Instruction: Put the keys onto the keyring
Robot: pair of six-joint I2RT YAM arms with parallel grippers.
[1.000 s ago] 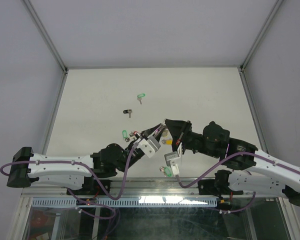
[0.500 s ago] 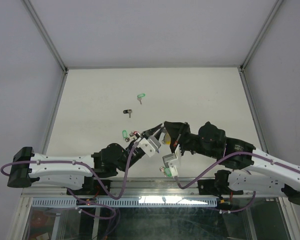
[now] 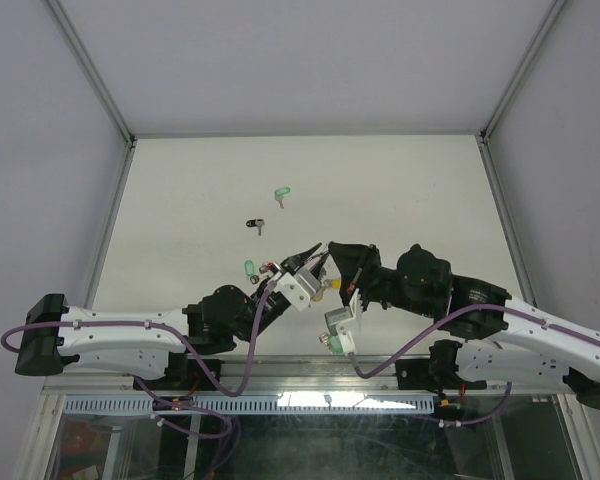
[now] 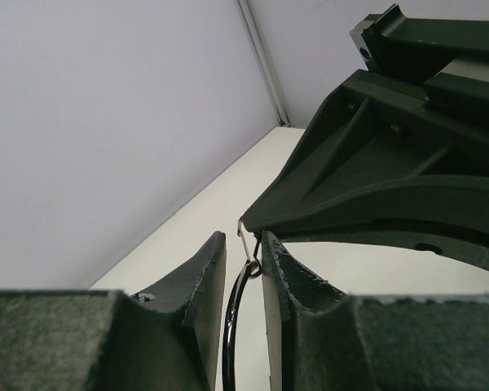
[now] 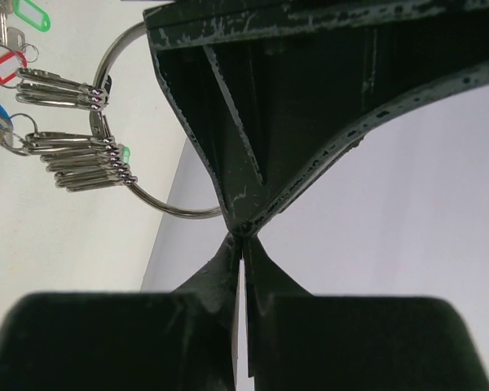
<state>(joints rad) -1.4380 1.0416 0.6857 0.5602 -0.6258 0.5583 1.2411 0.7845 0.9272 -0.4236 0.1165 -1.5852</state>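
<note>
High above the white counter (image 3: 400, 180), the left gripper (image 4: 243, 244) is closed narrow on the keyring (image 4: 231, 326). The right gripper (image 5: 243, 244), its fingers drawn to a sliver, meets it tip to tip; I cannot tell whether it holds anything. Small rings and coloured tags (image 5: 81, 155) hang on the ring. A green-tagged key (image 3: 282, 193) and a black-tagged key (image 3: 255, 224) lie loose toward the centre.

No readable text anywhere, honestly. In the right wrist view, the green oblong plastic key tag (image 5: 28, 15) and the red oblong plastic key tag (image 5: 3, 67), up around 10 o'clock, are too small to tell whether they carry any writing. Same for the loose green tag on the white counter (image 3: 180, 200) in the top view.
</note>
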